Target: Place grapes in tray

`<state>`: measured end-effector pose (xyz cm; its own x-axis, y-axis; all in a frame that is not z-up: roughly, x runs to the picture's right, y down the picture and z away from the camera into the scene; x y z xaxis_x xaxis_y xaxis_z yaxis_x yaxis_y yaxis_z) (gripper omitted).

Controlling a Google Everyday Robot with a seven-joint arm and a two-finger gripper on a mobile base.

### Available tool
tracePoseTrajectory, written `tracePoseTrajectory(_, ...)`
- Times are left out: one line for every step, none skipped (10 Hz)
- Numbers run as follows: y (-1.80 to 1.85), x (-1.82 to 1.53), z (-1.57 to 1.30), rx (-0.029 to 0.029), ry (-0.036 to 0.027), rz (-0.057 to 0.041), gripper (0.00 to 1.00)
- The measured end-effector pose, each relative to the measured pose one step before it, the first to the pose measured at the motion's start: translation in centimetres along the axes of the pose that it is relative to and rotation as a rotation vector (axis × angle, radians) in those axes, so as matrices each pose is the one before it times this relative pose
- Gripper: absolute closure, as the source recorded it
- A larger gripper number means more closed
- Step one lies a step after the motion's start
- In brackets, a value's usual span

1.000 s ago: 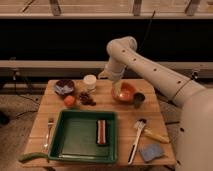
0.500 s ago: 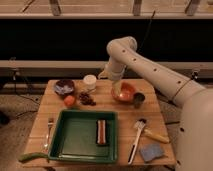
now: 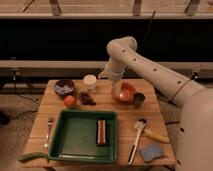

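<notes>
The grapes [image 3: 87, 98], a small dark reddish bunch, lie on the wooden table just behind the tray's far rim, right of the orange fruit [image 3: 69, 101]. The dark-green tray [image 3: 75, 137] sits at the front middle of the table with a brown bar [image 3: 101, 131] lying in it. My white arm reaches in from the right and bends down. The gripper [image 3: 117, 92] hangs over the left edge of the orange bowl [image 3: 126, 93], to the right of the grapes and apart from them.
A dark purple bowl [image 3: 64, 86] and a white container [image 3: 90, 81] stand at the back left. A dark cup [image 3: 138, 99] is right of the orange bowl. A fork [image 3: 49, 132], a green item [image 3: 30, 156], a white utensil [image 3: 136, 139] and a blue sponge [image 3: 149, 151] flank the tray.
</notes>
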<state>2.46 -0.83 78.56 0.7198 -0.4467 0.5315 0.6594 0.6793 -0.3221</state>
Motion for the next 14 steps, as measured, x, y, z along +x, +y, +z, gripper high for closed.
tracePoseTrajectory(-0.002, -0.004, 0.005, -0.00006, -0.00005, -0.00007, 0.2)
tracePoseTrajectory(-0.004, -0.004, 0.001, -0.00001, 0.0, -0.00012, 0.2)
tracePoseTrajectory(0.0, -0.003, 0.002, -0.00007, -0.00002, -0.00002, 0.2)
tracePoseTrajectory(0.013, -0.001, 0.056, -0.00044, -0.00074, 0.00019, 0.2)
tracePoseTrajectory(-0.001, 0.001, -0.01, 0.00006, 0.00011, 0.0, 0.2)
tracePoseTrajectory(-0.002, -0.006, 0.01, -0.00012, -0.00005, -0.00016, 0.2)
tracePoseTrajectory(-0.004, 0.011, -0.006, -0.00009, 0.00012, 0.00012, 0.2)
tracePoseTrajectory(-0.009, 0.145, 0.035, -0.00278, 0.00183, -0.00051, 0.2)
tracePoseTrajectory(-0.341, 0.108, 0.247, -0.01036, 0.0028, -0.01049, 0.2)
tracePoseTrajectory(-0.951, -0.248, 1.201, -0.02119, -0.00325, -0.02101, 0.2)
tracePoseTrajectory(-1.04, -0.496, 1.654, -0.01925, -0.00481, -0.01773, 0.2)
tracePoseTrajectory(-0.851, -0.374, 1.607, -0.01711, -0.0051, -0.01479, 0.2)
tracePoseTrajectory(-1.141, -0.233, 2.546, -0.02562, -0.00777, -0.01823, 0.2)
tracePoseTrajectory(-0.977, -0.028, 1.892, -0.01665, -0.00592, -0.01309, 0.2)
